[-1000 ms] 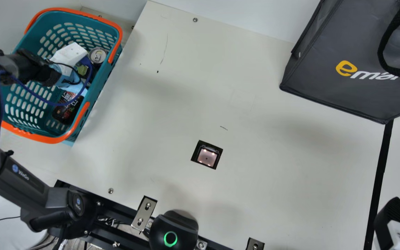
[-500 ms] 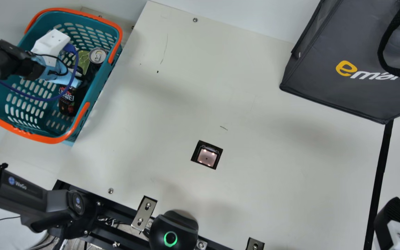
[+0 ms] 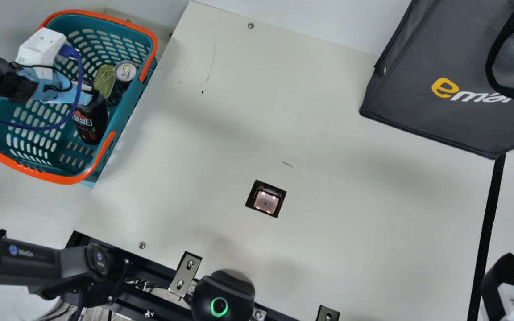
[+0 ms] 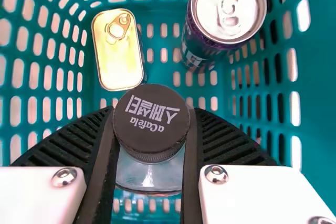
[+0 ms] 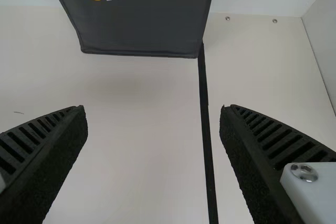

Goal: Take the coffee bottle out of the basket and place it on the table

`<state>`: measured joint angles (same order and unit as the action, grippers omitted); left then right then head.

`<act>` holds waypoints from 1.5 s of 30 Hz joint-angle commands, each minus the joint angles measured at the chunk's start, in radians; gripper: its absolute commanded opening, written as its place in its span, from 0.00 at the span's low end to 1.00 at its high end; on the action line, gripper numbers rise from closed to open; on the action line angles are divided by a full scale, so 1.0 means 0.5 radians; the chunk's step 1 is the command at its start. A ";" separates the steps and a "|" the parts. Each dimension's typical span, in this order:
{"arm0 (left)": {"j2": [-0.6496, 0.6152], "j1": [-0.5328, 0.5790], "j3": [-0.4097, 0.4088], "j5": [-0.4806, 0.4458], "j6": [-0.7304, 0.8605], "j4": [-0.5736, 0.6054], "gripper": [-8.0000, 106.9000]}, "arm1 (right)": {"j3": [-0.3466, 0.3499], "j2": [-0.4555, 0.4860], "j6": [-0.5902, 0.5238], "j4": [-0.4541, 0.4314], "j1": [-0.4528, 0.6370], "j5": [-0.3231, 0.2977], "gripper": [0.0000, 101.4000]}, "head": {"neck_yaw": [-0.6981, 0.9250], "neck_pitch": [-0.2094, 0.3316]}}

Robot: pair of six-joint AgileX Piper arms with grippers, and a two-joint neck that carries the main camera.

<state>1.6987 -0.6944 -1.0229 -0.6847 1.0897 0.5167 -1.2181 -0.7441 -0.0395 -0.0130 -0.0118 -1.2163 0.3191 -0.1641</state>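
Observation:
In the main view my left gripper (image 3: 80, 94) is inside the basket (image 3: 97, 166), at the upper part of the dark coffee bottle (image 3: 91, 124). The left wrist view has the bottle's brown cap (image 4: 151, 120) between the two ribbed fingers, and my left gripper (image 4: 150, 145) is shut on the bottle just below that cap. The bottle is within the basket's rim, close to its table-side wall. My right gripper (image 3: 509, 285) is at the main view's lower right corner; in the right wrist view my right gripper (image 5: 153, 124) stands open above the table, holding nothing.
A yellow tin (image 3: 104, 80) and a dark can (image 3: 125, 72) stand in the basket beyond the bottle. On the cream table (image 3: 350, 214) are a grey bag (image 3: 444, 111) at the upper right, a black-framed square (image 3: 266, 199) near the middle and a black strip (image 3: 488, 223).
My left arm has swung toward the main view's left, its wrist shifting left and up. The coffee bottle has turned more upright and come further into view. The right gripper has kept still.

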 commanded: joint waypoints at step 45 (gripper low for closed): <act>-0.778 -0.050 -0.396 -0.590 -0.529 0.011 0.16 | 0.000 0.000 0.000 0.000 0.000 0.000 0.90 | 0.005 0.052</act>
<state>1.3157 -0.7256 -1.2178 -0.9778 0.8314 0.5251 -1.2181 -0.7441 -0.0395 -0.0130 -0.0118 -1.2163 0.3191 -0.1641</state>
